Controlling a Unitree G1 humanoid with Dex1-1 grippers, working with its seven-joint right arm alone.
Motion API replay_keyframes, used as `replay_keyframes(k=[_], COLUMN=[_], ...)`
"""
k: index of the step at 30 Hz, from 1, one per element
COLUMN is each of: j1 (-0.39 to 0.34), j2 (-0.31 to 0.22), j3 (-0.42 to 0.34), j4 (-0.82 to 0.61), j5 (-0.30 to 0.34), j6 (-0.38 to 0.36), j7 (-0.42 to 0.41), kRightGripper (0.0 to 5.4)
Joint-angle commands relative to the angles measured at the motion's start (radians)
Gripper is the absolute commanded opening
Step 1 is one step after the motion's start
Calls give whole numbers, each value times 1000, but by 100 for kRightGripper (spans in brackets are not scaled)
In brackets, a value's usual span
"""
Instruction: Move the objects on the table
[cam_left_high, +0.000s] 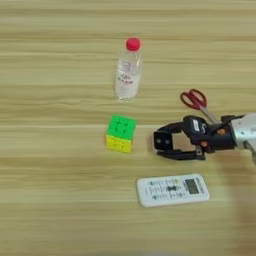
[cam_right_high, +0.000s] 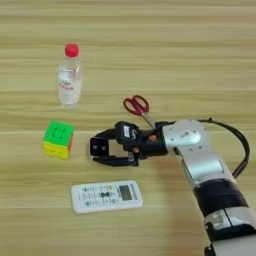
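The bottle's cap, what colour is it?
Red; the cap shows best in the left eye view.

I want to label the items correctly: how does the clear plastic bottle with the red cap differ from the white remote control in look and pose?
The clear plastic bottle with red cap stands upright, while the flat white remote control lies on the table. The bottle is see-through; the remote is opaque, with buttons and a small display. The bottle stands farther from the robot; the remote lies nearer. Both rest untouched on the wood-grain table.
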Motion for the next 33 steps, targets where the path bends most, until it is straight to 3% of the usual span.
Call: replay_keyframes(k=[1, 9, 13, 18, 26, 33], j1=[-39, -14, -49, -99, -147, -164], j2=[3, 70, 113, 159, 175, 171], j3=[-6, 103, 167, 247, 343, 370], j4=[-137, -304, -290, -234, -187, -165], j5=[77, 133, 90, -8, -122, -141], j6=[54, 171, 184, 173, 170, 173], j7=[-2, 57, 50, 23, 41, 70], kRightGripper=[248, 248, 248, 248, 248, 248])
